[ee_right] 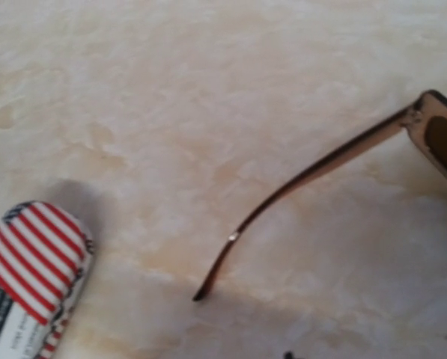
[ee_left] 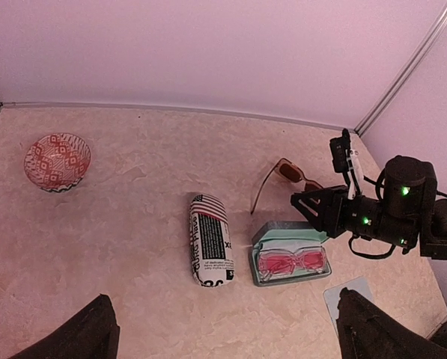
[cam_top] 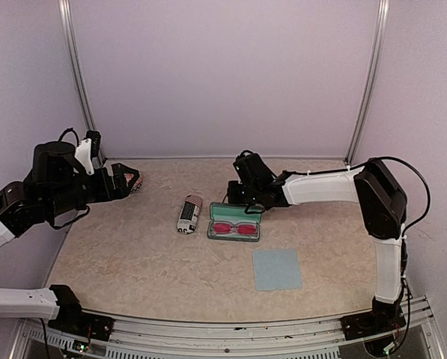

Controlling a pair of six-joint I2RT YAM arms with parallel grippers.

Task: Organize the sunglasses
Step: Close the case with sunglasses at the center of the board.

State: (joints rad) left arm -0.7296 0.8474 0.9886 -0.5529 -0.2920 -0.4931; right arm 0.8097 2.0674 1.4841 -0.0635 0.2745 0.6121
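The pale-pink sunglasses [ee_left: 292,261] lie inside an open blue-grey case [ee_left: 281,230] with a green lining, at mid-table; they also show in the top view [cam_top: 234,227]. The reddish-brown sunglasses [ee_left: 287,176] lie unfolded on the table just behind the case, one temple arm [ee_right: 305,176] stretched towards the striped pouch [ee_left: 210,239]. My right gripper [ee_left: 313,207] hovers low over the case's back edge, beside the brown pair; its jaws do not show clearly. My left gripper [ee_left: 223,333] is open and empty, raised at the far left [cam_top: 129,179].
A red-patterned bowl [ee_left: 57,161] sits at the back left, close to my left gripper. A flat blue-grey square cloth [cam_top: 277,269] lies in front of the case. The striped pouch [cam_top: 189,215] lies left of the case. White walls enclose the table.
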